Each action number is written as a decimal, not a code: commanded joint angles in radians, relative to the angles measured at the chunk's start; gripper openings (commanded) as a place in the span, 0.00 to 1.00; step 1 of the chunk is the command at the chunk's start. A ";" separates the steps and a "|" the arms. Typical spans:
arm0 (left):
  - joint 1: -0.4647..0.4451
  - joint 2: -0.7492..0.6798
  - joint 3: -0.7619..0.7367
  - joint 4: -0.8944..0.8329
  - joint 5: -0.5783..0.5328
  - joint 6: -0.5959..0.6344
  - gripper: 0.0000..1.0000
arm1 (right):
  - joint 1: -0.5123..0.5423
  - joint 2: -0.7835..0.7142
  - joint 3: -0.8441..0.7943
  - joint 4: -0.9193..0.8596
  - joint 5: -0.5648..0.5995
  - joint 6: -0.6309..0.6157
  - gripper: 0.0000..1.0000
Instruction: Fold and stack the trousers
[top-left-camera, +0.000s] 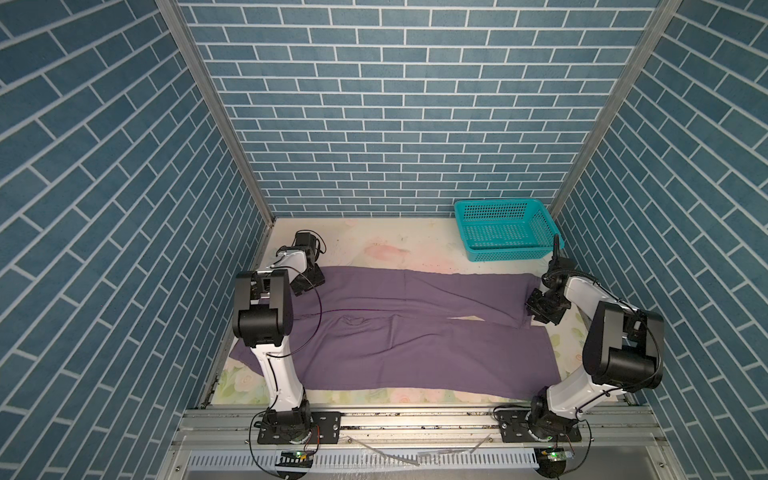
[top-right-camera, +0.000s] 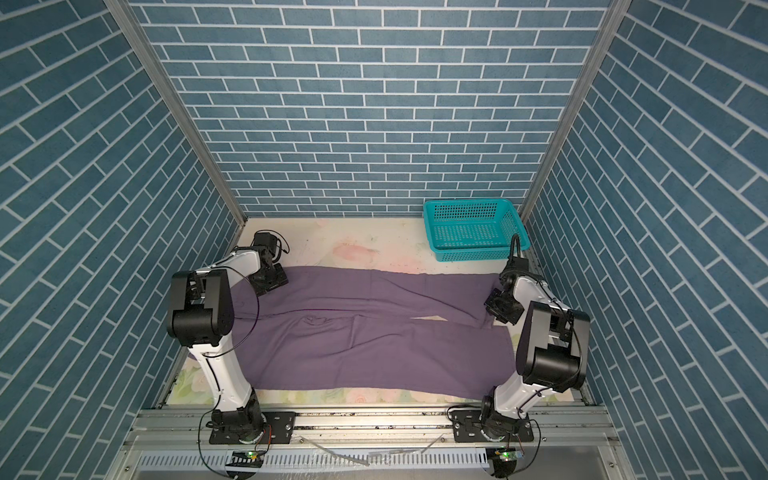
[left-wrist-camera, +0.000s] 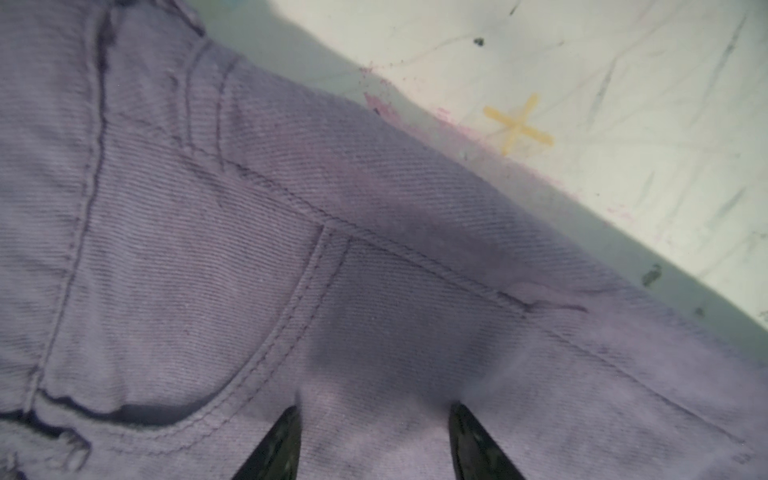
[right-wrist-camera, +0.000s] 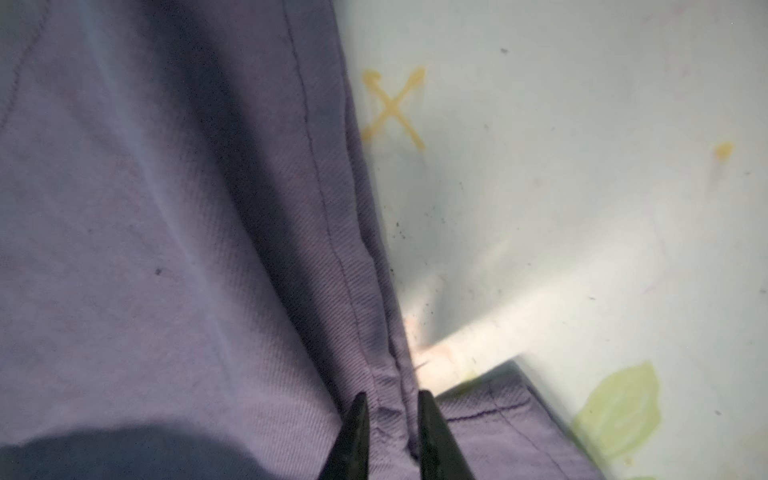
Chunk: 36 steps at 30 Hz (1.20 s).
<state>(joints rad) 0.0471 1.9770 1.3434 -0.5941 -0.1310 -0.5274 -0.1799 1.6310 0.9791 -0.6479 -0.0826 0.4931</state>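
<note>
Risk, near side: the near leg of the trousers (top-left-camera: 415, 353) lies loose along the front of the floral table cover (top-left-camera: 374, 245), with nothing pinning it. If the far leg is brought over it unevenly, I'd expect the edges to miss and the fold to come out skewed.

Risk, further back: the right gripper (right-wrist-camera: 392, 419) has its fingers part open around a narrow ridge of the far leg's hem. It would be a thin bite close to the edge, and soft cloth could slide out on a lift. The left gripper (left-wrist-camera: 376, 440) stands with fingers apart, tips down on the cloth near the pocket seam and waistband; I see no cloth caught between them. If only one end rises, the leg twists and drags.

Look of the garment: mauve twill, soft, spread flat lengthwise across the cover, waist to the left and hems to the right. The legs splay in a narrow V, with a small pucker near the crotch and shallow creases. A yellow X mark (right-wrist-camera: 392, 110) sits just beside the hem. The teal basket (top-left-camera: 505, 205) stands in the far right corner, apart from the cloth.
</note>
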 joint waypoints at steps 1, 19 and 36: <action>0.000 0.019 -0.005 -0.019 -0.007 -0.008 0.59 | -0.001 0.031 -0.036 0.012 -0.031 0.013 0.23; 0.000 0.031 -0.013 -0.019 -0.016 -0.016 0.59 | -0.127 0.065 0.161 -0.027 0.039 0.008 0.00; 0.020 0.000 0.031 -0.093 -0.053 -0.039 0.68 | -0.199 0.050 0.134 -0.008 0.088 0.020 0.39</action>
<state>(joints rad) 0.0566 1.9915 1.3602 -0.6266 -0.1516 -0.5552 -0.3748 1.7111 1.1610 -0.6434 -0.0273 0.5045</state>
